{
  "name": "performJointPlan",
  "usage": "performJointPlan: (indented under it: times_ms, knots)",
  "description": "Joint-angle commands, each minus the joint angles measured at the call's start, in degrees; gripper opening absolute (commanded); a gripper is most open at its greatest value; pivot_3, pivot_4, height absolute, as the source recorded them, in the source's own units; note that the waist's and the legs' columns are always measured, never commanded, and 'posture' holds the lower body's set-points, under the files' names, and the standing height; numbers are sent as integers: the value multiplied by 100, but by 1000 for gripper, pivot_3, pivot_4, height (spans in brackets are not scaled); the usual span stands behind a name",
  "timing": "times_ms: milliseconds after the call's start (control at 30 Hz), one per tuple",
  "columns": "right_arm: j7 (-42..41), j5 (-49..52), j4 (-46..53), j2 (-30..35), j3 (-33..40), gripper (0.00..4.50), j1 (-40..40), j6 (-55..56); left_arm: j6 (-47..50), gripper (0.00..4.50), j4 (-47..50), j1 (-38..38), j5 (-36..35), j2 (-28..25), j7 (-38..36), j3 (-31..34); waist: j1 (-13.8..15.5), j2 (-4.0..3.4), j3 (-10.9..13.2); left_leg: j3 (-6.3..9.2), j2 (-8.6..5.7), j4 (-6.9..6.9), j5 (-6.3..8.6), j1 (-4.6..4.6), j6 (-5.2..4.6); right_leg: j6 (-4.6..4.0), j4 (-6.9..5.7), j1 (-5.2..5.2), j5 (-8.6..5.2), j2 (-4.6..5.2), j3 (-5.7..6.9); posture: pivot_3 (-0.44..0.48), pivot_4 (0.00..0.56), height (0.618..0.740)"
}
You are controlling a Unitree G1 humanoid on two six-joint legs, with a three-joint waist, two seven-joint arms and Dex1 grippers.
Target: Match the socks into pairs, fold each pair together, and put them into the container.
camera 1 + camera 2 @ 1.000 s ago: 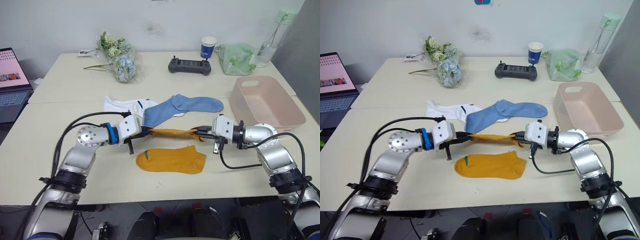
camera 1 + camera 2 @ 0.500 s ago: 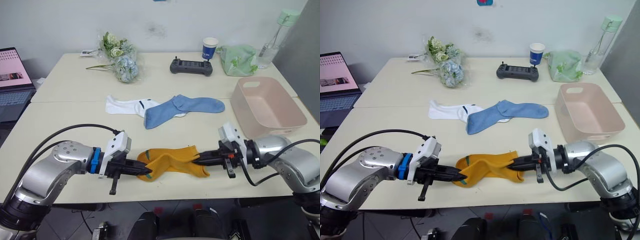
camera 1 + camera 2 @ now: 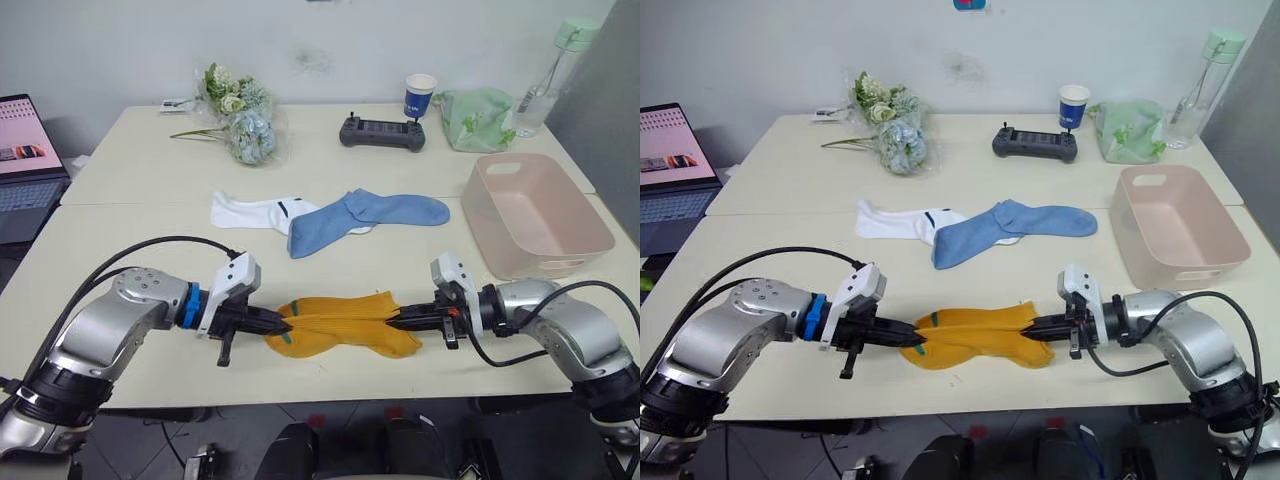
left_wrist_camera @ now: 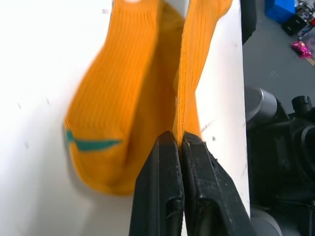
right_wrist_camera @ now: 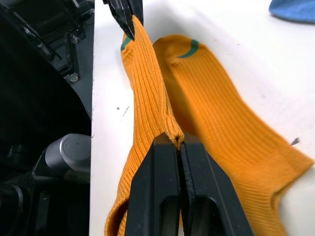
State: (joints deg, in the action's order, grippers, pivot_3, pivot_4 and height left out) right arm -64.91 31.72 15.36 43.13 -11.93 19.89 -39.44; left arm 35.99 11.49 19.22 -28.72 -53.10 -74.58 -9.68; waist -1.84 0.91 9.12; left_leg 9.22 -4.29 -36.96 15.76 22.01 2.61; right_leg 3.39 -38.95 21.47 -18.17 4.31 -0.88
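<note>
Near edge: two mustard-yellow socks lay overlapped on the table, long axis running left to right.
Held sock: the upper yellow sock was stretched between both arms above its mate.
Left gripper: fingers clenched on the sock's left end, pointing right.
Right gripper: fingers clenched on the sock's right end, pointing left.
Key relation: each gripper sat at one end of the same axis, so neither was nearer; folding would likely mean bringing one end over to the other.
Middle: a light blue sock overlapped a white sock, well apart from the fingers.
Far right: the container stood beyond the right arm, which was the closer arm to it.
</note>
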Motion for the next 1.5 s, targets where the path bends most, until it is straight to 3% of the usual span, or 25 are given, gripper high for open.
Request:
performJointPlan:
  times_ms: [33,233,500,767,933,1500]
  knots:
    - [-184,312,510,241,240,0,10,-232,0,84,363,-93,-118,-103,-240,16,0,0,0,0,0,0,0,2,0,0,0,3,0,1,-1,0,150,740]
    - [-34,1473,1324,405,555,0,25,-1385,245,84,740,-234,-364,-367,-506,179,5,0,0,5,3,-1,4,0,-7,0,-2,-3,0,1,2,0,150,740]
    - [40,1100,1106,411,277,0,8,-1249,117,84,377,-160,-84,-245,-451,-19,5,0,0,2,1,-1,11,-1,-20,0,-2,-3,0,0,3,0,150,740]
    - [241,-622,-564,-190,-270,0,667,549,-750,84,-1021,662,904,431,-171,-375,0,1,0,0,-1,-3,0,-4,0,0,-4,-3,0,-1,3,0,150,740]
    - [60,-1069,-1169,-386,-409,0,1013,1047,-959,84,-1490,1098,1229,688,-235,-552,-4,1,0,0,-2,-3,-1,5,2,0,-4,7,0,-1,3,0,150,740]
    - [-113,-1460,-1322,-568,-428,0,953,1011,-1510,84,-2220,1594,2024,1175,-272,-896,-13,1,0,1,-2,-6,-2,4,3,0,-8,8,0,-1,3,0,150,740]
